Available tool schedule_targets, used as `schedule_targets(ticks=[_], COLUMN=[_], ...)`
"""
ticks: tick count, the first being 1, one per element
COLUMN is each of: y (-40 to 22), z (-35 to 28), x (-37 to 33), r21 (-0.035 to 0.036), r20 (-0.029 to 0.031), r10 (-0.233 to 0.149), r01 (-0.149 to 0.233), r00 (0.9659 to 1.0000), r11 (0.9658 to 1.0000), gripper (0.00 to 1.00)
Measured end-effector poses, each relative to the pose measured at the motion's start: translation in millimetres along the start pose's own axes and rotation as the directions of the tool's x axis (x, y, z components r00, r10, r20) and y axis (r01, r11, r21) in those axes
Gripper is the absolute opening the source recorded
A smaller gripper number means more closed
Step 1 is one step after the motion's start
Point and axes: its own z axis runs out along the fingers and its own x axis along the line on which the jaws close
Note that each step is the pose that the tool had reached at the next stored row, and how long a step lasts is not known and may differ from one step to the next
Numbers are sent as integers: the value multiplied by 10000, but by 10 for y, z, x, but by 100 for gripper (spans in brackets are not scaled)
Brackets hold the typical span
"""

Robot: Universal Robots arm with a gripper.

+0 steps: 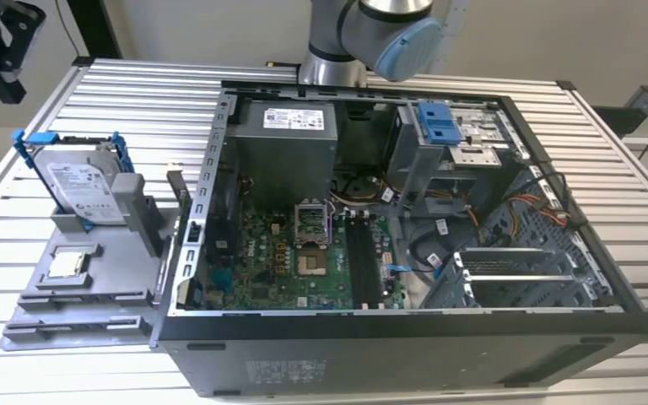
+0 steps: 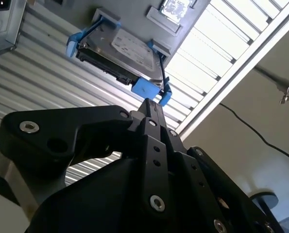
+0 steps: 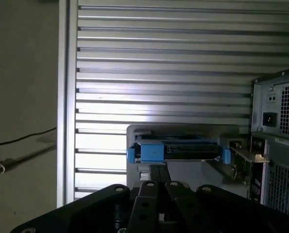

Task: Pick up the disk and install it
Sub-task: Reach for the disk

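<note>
On the slatted table [image 1: 121,93], beside the open computer case [image 1: 414,354], a grey stand [image 1: 31,325] at the exterior view's left held the disk [image 1: 77,181] upright on its edge. It looked rigid, fairly heavy for its size and sensitive to knocks, with smooth metal faces likely to slip. The blue frame [image 2: 146,89] along its upper edge seemed the safest place to grip. In the second wrist view the pincer [image 2: 150,104] hung clear of that edge, fingers pressed together, holding nothing.
</note>
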Motion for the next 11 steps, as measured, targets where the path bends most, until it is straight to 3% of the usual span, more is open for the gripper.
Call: schedule_targets(ticks=[11], y=[0], z=[0], x=[0], r21=[-5], r20=[-260], r10=[13], r01=[-13], r00=[9997], r11=[10000], gripper=[0])
